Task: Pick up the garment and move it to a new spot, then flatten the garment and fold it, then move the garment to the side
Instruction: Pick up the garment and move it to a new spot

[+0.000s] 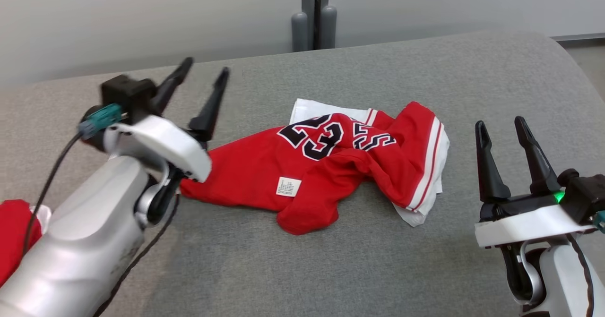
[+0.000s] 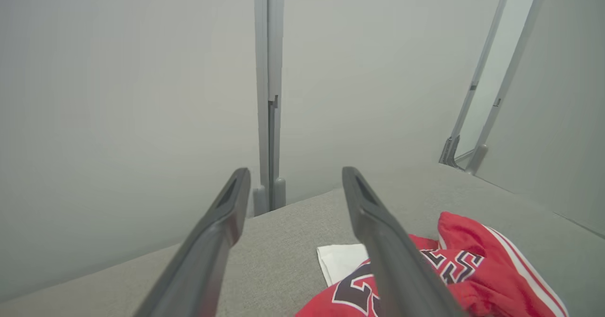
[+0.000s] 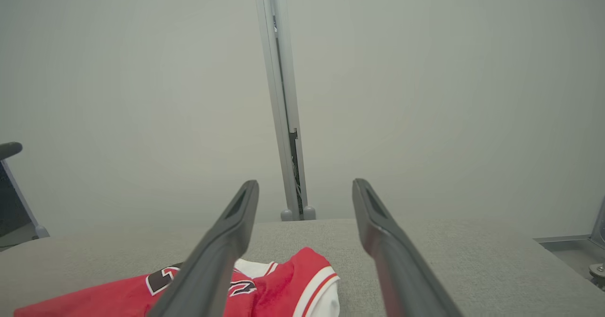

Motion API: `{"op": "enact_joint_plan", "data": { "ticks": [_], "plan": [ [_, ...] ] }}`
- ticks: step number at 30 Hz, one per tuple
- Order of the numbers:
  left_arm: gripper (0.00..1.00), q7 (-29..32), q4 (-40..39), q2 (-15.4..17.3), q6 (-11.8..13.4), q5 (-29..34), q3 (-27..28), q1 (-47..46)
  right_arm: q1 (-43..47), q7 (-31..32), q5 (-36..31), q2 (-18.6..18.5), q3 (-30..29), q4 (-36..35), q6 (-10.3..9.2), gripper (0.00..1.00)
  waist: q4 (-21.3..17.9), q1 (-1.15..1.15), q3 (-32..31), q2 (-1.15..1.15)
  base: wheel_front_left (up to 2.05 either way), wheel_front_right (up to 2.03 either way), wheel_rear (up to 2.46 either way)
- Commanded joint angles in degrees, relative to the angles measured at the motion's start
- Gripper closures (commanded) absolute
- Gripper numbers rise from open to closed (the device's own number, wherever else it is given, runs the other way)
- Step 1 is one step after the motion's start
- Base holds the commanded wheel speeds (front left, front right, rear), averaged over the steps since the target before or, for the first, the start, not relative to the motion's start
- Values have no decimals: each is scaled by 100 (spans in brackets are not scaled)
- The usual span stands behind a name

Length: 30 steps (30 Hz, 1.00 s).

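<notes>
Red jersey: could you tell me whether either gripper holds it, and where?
Nothing: left gripper and right gripper are open and empty; the red jersey lies free.

A grey fabric surface (image 1: 378, 269) runs from near to far, met at its far edge by pale wall panels (image 1: 142, 14) and a grey post (image 1: 314, 10), with a red cloth (image 1: 12, 232) at the near left.

Head camera looks down; low wrist cameras face the wall (image 3: 425, 95); all share the garment (image 1: 246, 175).
</notes>
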Motion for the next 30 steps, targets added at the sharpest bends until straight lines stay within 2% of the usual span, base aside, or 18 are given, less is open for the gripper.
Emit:
{"op": "enact_joint_plan", "data": {
  "ticks": [1, 5, 9, 17, 22, 26, 30],
  "plan": [
    [0, -7, -282, 165, 160, 83, 236, 223, 72, -34, 60, -40, -6, -38, 11, 0, 102, 0, -35, 0, 0, 0, 0],
    [0, -10, -1029, 469, 548, 291, 843, 950, 158, -34, 116, -64, 38, -80, 11, 0, 228, 0, -58, 0, 0, 0, 0],
    [0, -12, -1608, 555, 874, 611, 1461, 1696, 189, -34, 132, -105, 202, -70, 11, 0, 311, 0, -70, 0, 0, 0, 0],
    [0, -13, -2276, 191, 1120, 1305, 2839, 3080, 345, -34, 99, -83, 284, -57, 11, 0, 293, 0, -127, 0, 0, 0, 0],
    [0, -12, -2662, -254, 1061, 1873, 3593, 3784, 532, -34, 145, 3, 267, -102, 11, 0, 246, 0, -184, 0, 0, 0, 0],
    [0, -12, -2938, -632, 885, 2353, 4000, 4265, 638, -34, 78, 50, 171, -129, 11, 0, 214, 0, -234, 0, 0, 0, 0],
    [0, -13, -2895, -970, 637, 2613, 4235, 4639, 661, -34, 24, 69, 128, -230, 11, 0, 186, 0, -243, 0, 0, 0, 0]
  ]
}}
